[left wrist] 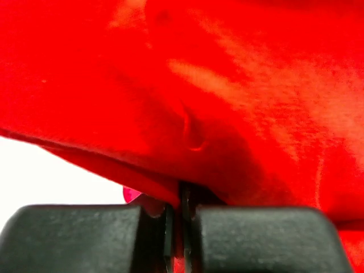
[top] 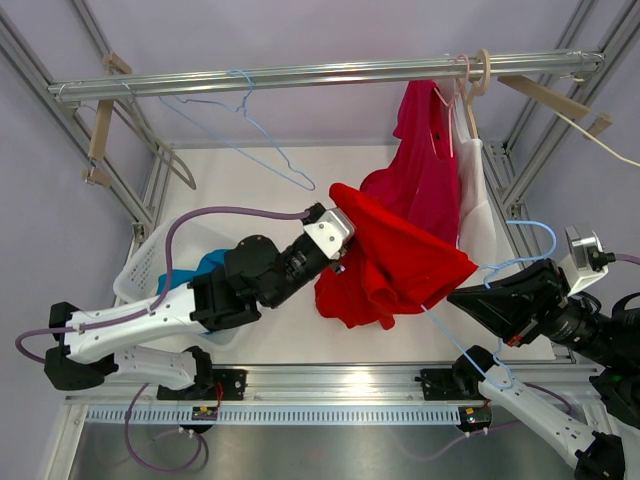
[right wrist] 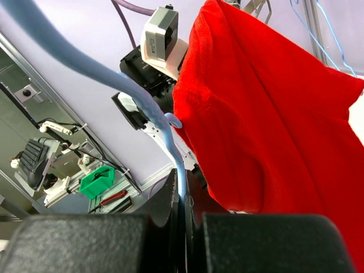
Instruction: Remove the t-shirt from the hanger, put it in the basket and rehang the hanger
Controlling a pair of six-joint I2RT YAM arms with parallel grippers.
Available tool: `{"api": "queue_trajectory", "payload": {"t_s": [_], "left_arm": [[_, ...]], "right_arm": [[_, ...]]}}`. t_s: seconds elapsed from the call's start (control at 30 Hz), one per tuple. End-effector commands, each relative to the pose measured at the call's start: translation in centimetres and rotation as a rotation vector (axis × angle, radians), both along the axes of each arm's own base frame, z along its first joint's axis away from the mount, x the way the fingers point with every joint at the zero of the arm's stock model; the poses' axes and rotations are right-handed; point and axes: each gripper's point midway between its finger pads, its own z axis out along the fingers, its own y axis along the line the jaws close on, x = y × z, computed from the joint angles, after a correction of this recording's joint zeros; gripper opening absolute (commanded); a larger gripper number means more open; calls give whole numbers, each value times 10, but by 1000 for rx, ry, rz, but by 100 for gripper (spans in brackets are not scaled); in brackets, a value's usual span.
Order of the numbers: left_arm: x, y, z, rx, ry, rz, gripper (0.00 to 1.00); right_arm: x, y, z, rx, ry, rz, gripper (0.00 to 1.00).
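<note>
The red t-shirt [top: 395, 255] hangs bunched over a light blue wire hanger [top: 527, 228] held in mid-air above the table's middle. My left gripper [top: 343, 262] is shut on a fold at the shirt's left side. In the left wrist view red cloth [left wrist: 227, 85] fills the frame and a fold is pinched between the closed jaws of the gripper [left wrist: 181, 207]. My right gripper [top: 468, 298] is shut on the hanger. In the right wrist view the blue wire [right wrist: 116, 79] runs into the closed gripper [right wrist: 183, 185], with the shirt [right wrist: 273, 131] draped to its right.
A metal rail [top: 300, 75] crosses the back, carrying an empty blue hanger [top: 250, 130], a crimson garment [top: 425, 165], a white garment [top: 482, 205] and wooden hangers [top: 100, 130]. A white basket [top: 140, 262] holding blue cloth [top: 208, 265] stands at the left.
</note>
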Motion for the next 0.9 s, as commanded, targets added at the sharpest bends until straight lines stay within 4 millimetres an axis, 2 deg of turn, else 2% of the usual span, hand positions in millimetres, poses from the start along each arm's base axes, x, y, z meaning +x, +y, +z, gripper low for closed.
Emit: {"api": "queue_trajectory", "payload": {"t_s": [0.0, 0.1, 0.23, 0.27, 0.33, 0.37, 0.4, 0.47, 0.5, 0.57, 0.6, 0.7, 0.73, 0.87], "left_arm": [[-13, 12, 28, -127, 11, -52, 0], [-4, 24, 27, -117, 11, 18, 0], [13, 47, 44, -96, -21, 162, 0], [18, 60, 65, -124, -32, 208, 0], [25, 67, 77, -83, -49, 253, 0], [26, 82, 106, -126, -59, 277, 0], [26, 87, 113, -110, -65, 282, 0], [24, 92, 132, -128, -70, 277, 0], [19, 105, 153, -167, -65, 264, 0], [9, 110, 171, -203, -63, 212, 0], [2, 119, 183, -239, -43, 182, 0], [-13, 132, 198, -287, -21, 112, 0], [-17, 144, 208, -320, -25, 107, 0], [-20, 195, 226, -388, -27, 177, 0]], "right_arm": [[-14, -8, 16, 38, -62, 15, 0], [-13, -12, 15, 32, -63, -12, 0], [-10, -17, 7, -1, -43, -46, 0], [-8, -17, 3, -15, -34, -55, 0], [-3, -18, -15, -76, 10, -82, 0], [0, -18, -22, -97, 31, -92, 0], [3, -20, -35, -128, 64, -111, 0], [10, -23, -52, -172, 98, -150, 0], [12, -30, -61, -187, 118, -194, 0], [16, -38, -71, -207, 131, -242, 0], [15, -44, -77, -217, 139, -262, 0], [23, -58, -84, -231, 149, -358, 0], [24, -63, -84, -235, 148, -381, 0], [39, -79, -89, -267, 165, -502, 0]]}}
